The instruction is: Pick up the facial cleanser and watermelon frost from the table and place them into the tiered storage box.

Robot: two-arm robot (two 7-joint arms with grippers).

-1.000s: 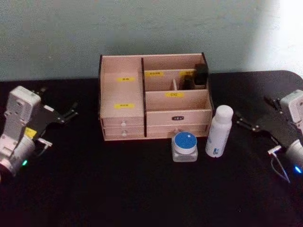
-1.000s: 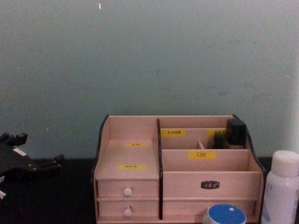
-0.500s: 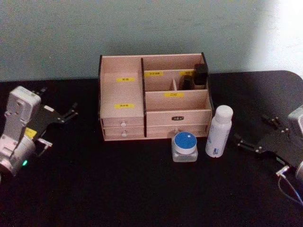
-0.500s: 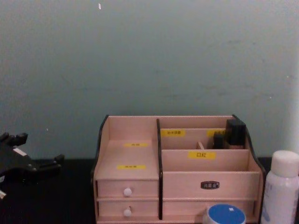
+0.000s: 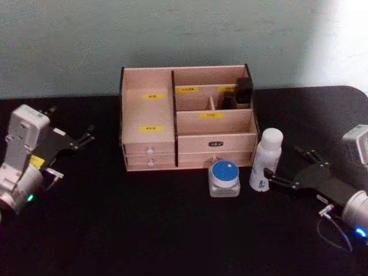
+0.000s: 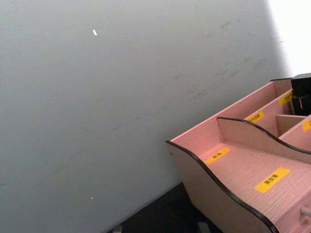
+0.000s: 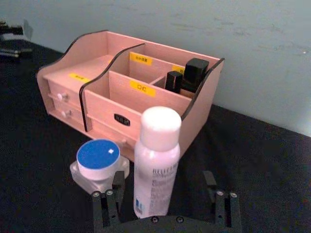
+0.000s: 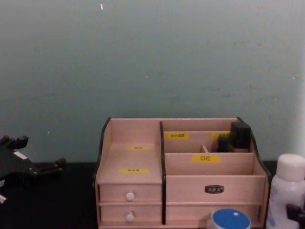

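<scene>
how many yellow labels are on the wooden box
5 yellow labels: two on the tiered storage box's left steps, two on the back-right divider (one partly hidden by dark bottles), one on the middle-right divider.

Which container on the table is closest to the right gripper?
The facial cleanser, the tall white bottle by the right gripper; the blue-lidded watermelon frost stands farther off.

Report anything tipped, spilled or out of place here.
Nothing stands out. The facial cleanser and watermelon frost stand upright, capped, before the tiered storage box; the open right gripper is beside the cleanser, the left gripper parked aside.
</scene>
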